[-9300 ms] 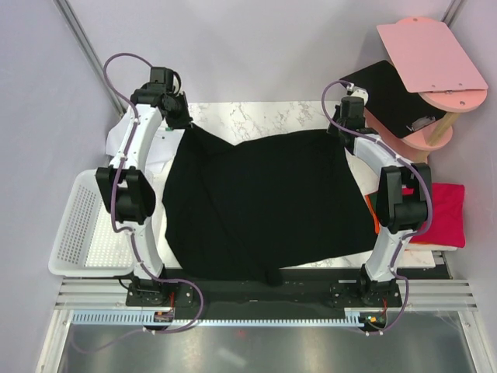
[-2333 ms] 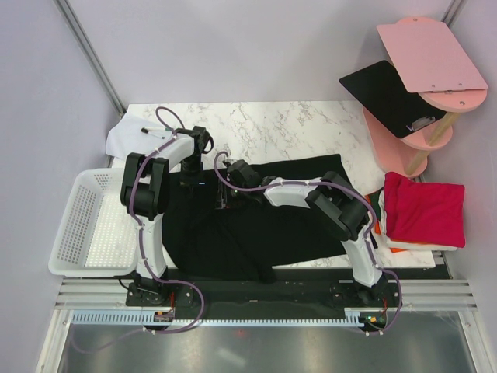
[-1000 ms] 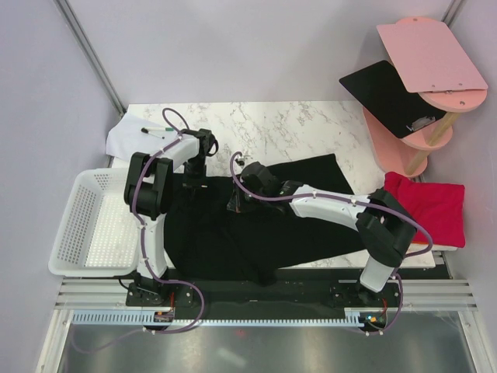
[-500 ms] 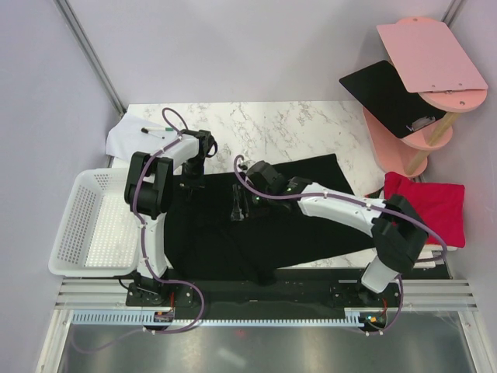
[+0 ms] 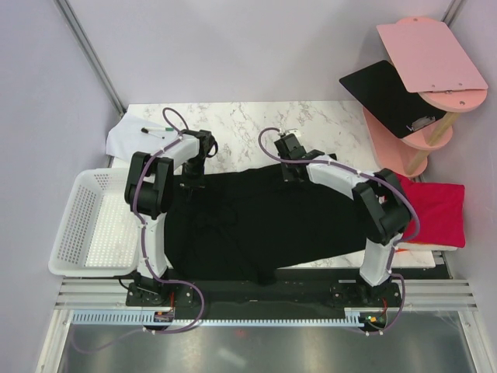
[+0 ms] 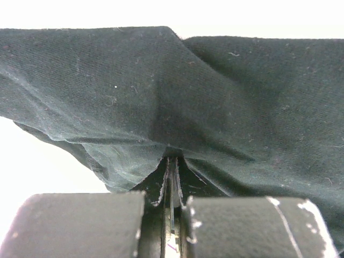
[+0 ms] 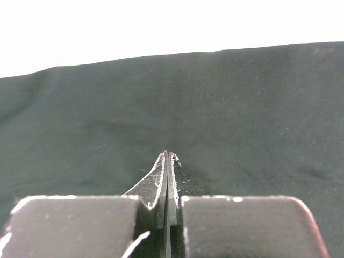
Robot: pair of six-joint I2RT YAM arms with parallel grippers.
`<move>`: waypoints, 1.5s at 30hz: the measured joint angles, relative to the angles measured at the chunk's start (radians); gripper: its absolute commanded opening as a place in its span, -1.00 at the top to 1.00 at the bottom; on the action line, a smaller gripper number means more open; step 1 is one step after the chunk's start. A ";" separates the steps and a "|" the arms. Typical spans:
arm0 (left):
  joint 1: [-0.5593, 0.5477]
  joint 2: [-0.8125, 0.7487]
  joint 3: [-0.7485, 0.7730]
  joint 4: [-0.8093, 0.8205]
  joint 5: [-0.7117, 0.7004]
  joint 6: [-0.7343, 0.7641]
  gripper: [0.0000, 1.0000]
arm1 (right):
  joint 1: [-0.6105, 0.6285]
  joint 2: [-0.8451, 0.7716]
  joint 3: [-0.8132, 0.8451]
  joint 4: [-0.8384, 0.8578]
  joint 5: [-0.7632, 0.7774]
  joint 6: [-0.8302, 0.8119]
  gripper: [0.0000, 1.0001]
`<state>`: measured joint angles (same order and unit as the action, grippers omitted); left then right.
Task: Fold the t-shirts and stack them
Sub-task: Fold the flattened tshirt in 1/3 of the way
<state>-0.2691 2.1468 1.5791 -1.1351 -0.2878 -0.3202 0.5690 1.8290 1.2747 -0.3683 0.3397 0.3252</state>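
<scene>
The marble table (image 5: 256, 128) carried a black shirt (image 5: 256, 225) spread across its middle, reaching from beside the basket (image 5: 66, 233) at the left edge almost to the right edge, its near side close to the table's near edge. A pink stand (image 5: 435, 54) with a black board (image 5: 380, 89) on it stood off the far right corner. A folded red shirt (image 5: 435, 214) lay at the right edge, just beside the black shirt. The left gripper (image 6: 171, 161) was at the black shirt's far left corner, jaws clenched on a fold of the cloth, which bunched up into them. The right gripper (image 7: 167, 156) was at the middle of the shirt's far edge, jaws pressed together with their tips on flat cloth; whether any cloth was caught between them could not be told. White paper (image 5: 124, 138) with a marker (image 5: 153, 132) on it lay at the far left corner.
</scene>
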 measured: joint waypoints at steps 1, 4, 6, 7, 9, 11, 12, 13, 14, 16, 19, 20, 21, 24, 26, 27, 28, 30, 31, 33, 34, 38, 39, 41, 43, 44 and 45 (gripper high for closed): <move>-0.001 0.000 0.000 0.000 -0.001 0.000 0.96 | -0.005 0.027 0.007 -0.002 0.005 -0.008 1.00; -0.002 0.000 0.000 0.000 -0.003 0.000 0.96 | -0.014 0.101 0.023 -0.011 0.010 -0.027 1.00; -0.002 0.000 0.000 0.000 -0.002 0.000 0.96 | -0.016 0.129 0.028 -0.015 0.014 -0.037 1.00; -0.002 0.001 0.002 -0.001 -0.003 -0.001 0.96 | -0.018 0.140 0.035 -0.017 0.016 -0.042 1.00; -0.002 0.010 0.014 -0.008 -0.003 -0.001 0.96 | -0.021 0.156 0.056 -0.021 0.021 -0.050 1.00; -0.006 0.031 0.043 -0.026 -0.010 -0.001 0.96 | -0.027 0.170 0.078 -0.019 0.023 -0.053 1.00; -0.009 0.045 0.061 -0.037 -0.017 -0.002 0.96 | -0.032 0.179 0.088 -0.018 0.025 -0.054 1.00; -0.013 0.060 0.082 -0.051 -0.026 -0.002 0.96 | -0.038 0.185 0.094 -0.014 0.026 -0.056 1.00; -0.015 0.074 0.100 -0.064 -0.031 -0.002 0.96 | -0.045 0.196 0.101 -0.013 0.028 -0.058 1.00; -0.025 0.110 0.148 -0.098 -0.051 -0.003 0.96 | -0.058 0.210 0.121 -0.011 0.029 -0.061 1.00; -0.038 0.162 0.222 -0.150 -0.078 -0.006 0.96 | -0.079 0.232 0.150 -0.006 0.035 -0.066 1.00; -0.041 0.185 0.259 -0.168 -0.083 -0.009 0.96 | -0.087 0.240 0.159 -0.005 0.035 -0.068 1.00; -0.042 0.202 0.290 -0.182 -0.089 -0.011 0.96 | -0.094 0.246 0.168 -0.005 0.035 -0.069 1.00; -0.045 0.276 0.433 -0.229 -0.099 -0.017 0.96 | -0.124 0.270 0.201 -0.003 0.033 -0.074 1.00; -0.045 0.327 0.542 -0.252 -0.099 -0.023 0.96 | -0.149 0.293 0.236 -0.007 0.026 -0.078 1.00; -0.044 0.355 0.607 -0.262 -0.099 -0.025 0.96 | -0.163 0.307 0.258 -0.009 0.024 -0.079 1.00; -0.042 0.388 0.680 -0.266 -0.099 -0.027 0.96 | -0.177 0.322 0.284 -0.015 0.019 -0.080 1.00; -0.036 0.437 0.795 -0.259 -0.094 -0.028 0.96 | -0.202 0.355 0.335 -0.023 0.014 -0.080 1.00; -0.032 0.457 0.839 -0.253 -0.087 -0.029 0.96 | -0.214 0.373 0.366 -0.032 0.009 -0.080 1.00; -0.020 0.476 0.887 -0.237 -0.069 -0.029 0.96 | -0.235 0.411 0.428 -0.044 -0.003 -0.080 1.00; -0.015 0.477 0.893 -0.229 -0.064 -0.029 0.96 | -0.240 0.423 0.448 -0.046 -0.007 -0.080 1.00; -0.007 0.429 0.813 -0.158 -0.049 -0.031 0.72 | -0.251 0.444 0.484 -0.040 -0.030 -0.091 1.00; -0.009 0.386 0.729 -0.103 -0.051 -0.031 0.64 | -0.251 0.437 0.472 -0.026 -0.035 -0.095 0.99; -0.016 0.295 0.594 -0.034 -0.050 -0.030 0.47 | -0.251 0.388 0.392 0.030 -0.054 -0.095 0.95; -0.026 0.175 0.454 0.022 -0.040 -0.032 -0.08 | -0.251 0.287 0.272 0.057 -0.077 -0.095 0.85; -0.030 0.122 0.411 0.035 -0.029 -0.034 -0.21 | -0.251 0.240 0.234 0.061 -0.080 -0.094 0.78; -0.034 0.048 0.354 0.069 -0.008 -0.041 -0.47 | -0.251 0.181 0.191 0.067 -0.090 -0.094 0.59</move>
<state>-0.3035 2.1948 1.9331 -1.0664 -0.2958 -0.3614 0.3183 2.0098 1.4658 -0.3016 0.2493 0.2314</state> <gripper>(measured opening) 0.471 0.065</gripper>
